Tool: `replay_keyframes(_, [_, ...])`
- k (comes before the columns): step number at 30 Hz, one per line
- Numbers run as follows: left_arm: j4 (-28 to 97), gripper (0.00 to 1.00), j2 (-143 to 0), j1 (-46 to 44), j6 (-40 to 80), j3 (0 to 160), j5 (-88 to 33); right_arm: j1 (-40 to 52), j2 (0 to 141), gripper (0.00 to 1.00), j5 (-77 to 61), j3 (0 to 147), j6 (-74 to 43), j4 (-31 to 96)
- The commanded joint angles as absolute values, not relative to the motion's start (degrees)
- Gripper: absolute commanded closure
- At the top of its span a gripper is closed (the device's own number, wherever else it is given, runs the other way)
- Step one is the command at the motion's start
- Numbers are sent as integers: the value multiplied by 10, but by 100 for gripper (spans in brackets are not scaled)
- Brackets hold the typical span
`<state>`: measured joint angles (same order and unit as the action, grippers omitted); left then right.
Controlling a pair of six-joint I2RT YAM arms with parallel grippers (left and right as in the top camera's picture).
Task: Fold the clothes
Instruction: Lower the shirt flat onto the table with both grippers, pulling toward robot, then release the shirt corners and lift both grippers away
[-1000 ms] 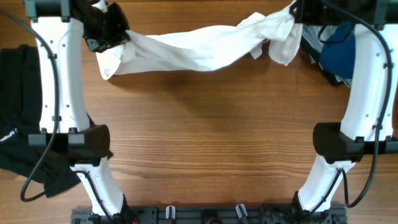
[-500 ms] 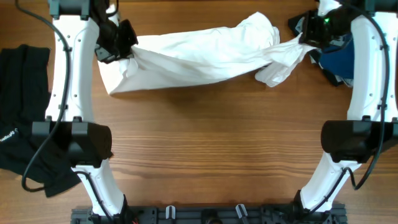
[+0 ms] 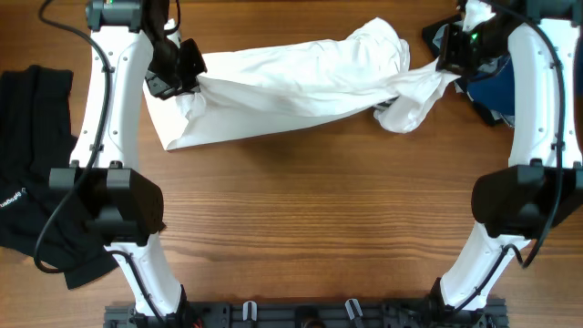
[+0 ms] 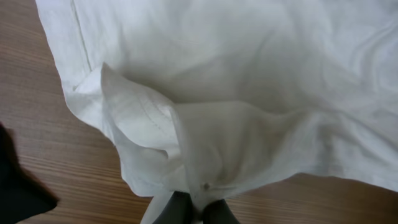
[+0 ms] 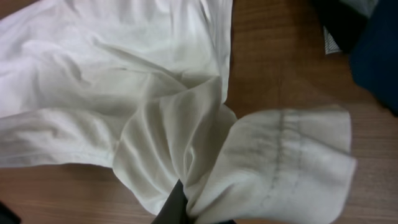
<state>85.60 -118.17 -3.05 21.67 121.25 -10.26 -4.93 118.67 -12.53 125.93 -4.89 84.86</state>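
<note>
A large white T-shirt [image 3: 291, 87] is stretched across the far part of the wooden table between my two grippers. My left gripper [image 3: 187, 77] is shut on the shirt's left end, the cloth bunched between its dark fingertips [image 4: 177, 208]. At the right end my right gripper [image 3: 451, 64] is shut on a gathered fold, with one dark finger [image 5: 177, 202] showing under the white T-shirt [image 5: 186, 124]. The white T-shirt [image 4: 249, 93] fills the left wrist view. A loose sleeve [image 3: 401, 111] hangs down at the right.
A black garment [image 3: 32, 173] lies at the table's left edge. A dark blue garment [image 3: 496, 87] with other dark clothes sits in the far right corner behind my right arm. Both arms' white links rise along the left and right sides.
Both grippers have come down and toward me with the shirt. Its body now lies lower and wider, its lower left corner resting on the wood.
</note>
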Motion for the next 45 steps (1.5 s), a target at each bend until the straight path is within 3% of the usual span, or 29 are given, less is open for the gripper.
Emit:
replay_keyframes(1, [834,96,-1164,-38,244,1160,-69,-47,1188,96,-116,1218,-46,828])
replay_keyframes(10, [660,96,-987,-121,289,893,59,-36,1188,95,-122,1167,-45,802])
replay_keyframes(17, [553,96,-843,-90,302,664,61,-13,1187,95,-101,1146,-50,826])
replay_keyframes(37, [471,96,-828,-76,327,502,20,-1,1118,95,-70,877,-111,698])
replay_keyframes(40, [467,96,-828,-76,335,479,20,-24,1091,96,-9,820,-162,653])
replay_keyframes(45, [449,96,-824,-76,344,432,-8,-90,1046,95,-77,736,-181,571])
